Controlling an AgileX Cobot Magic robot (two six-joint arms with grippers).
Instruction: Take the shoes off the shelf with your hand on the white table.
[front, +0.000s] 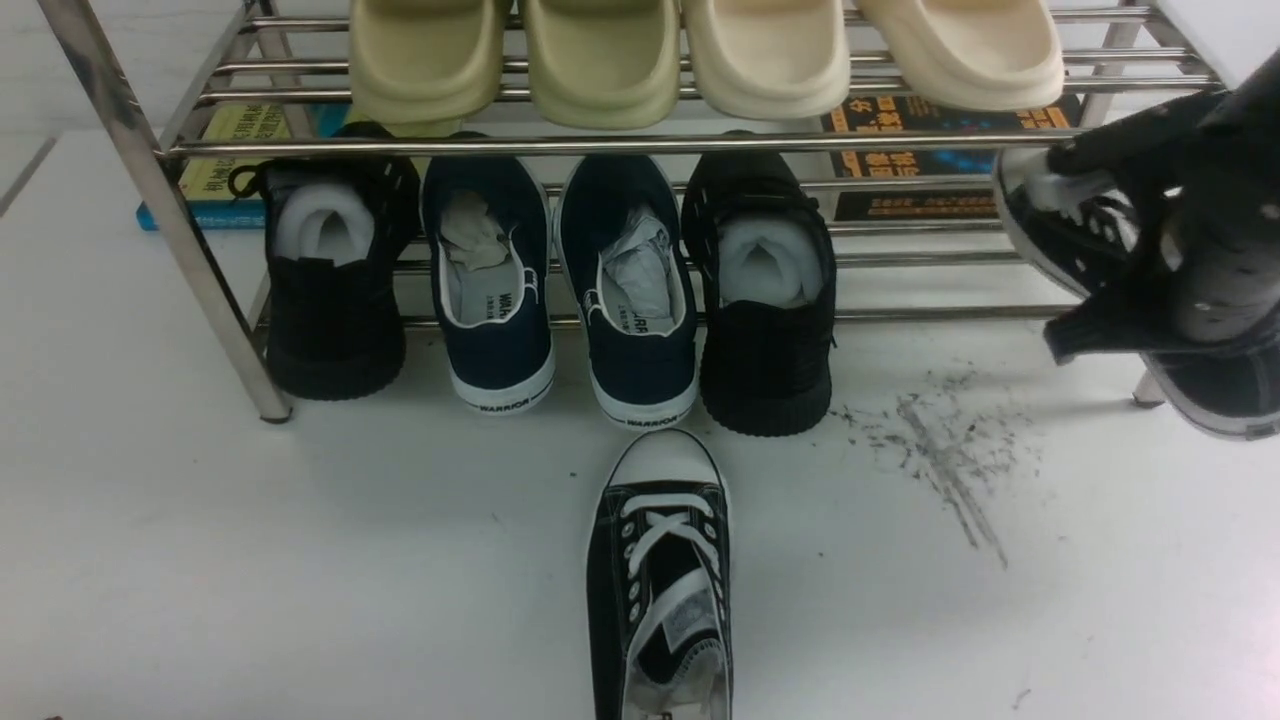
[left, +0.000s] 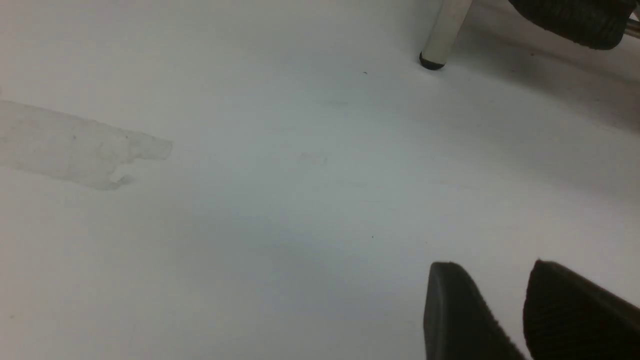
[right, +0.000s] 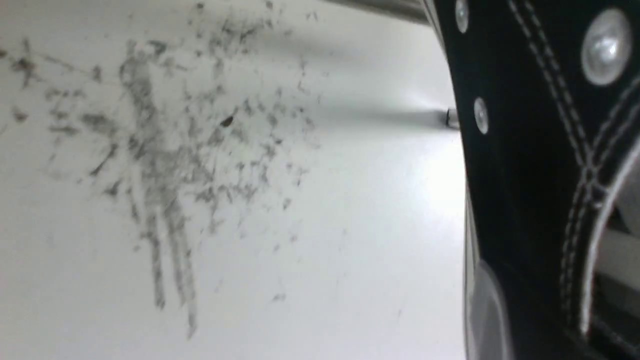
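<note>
On my right arm, jaws clamp one black canvas sneaker beside the shelf; its mate lies on the bench, well away from them. Left jaws: part open, empty.

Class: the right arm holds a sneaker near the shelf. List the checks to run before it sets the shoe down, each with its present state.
1. Right gripper shut on the held sneaker: ok.
2. Held sneaker free of the shelf bars: cannot tell.
3. Other sneaker already on the white table: ok.
4. Bare table right of that sneaker, only scuff marks: ok.
5. Left gripper open, empty: ok.
</note>
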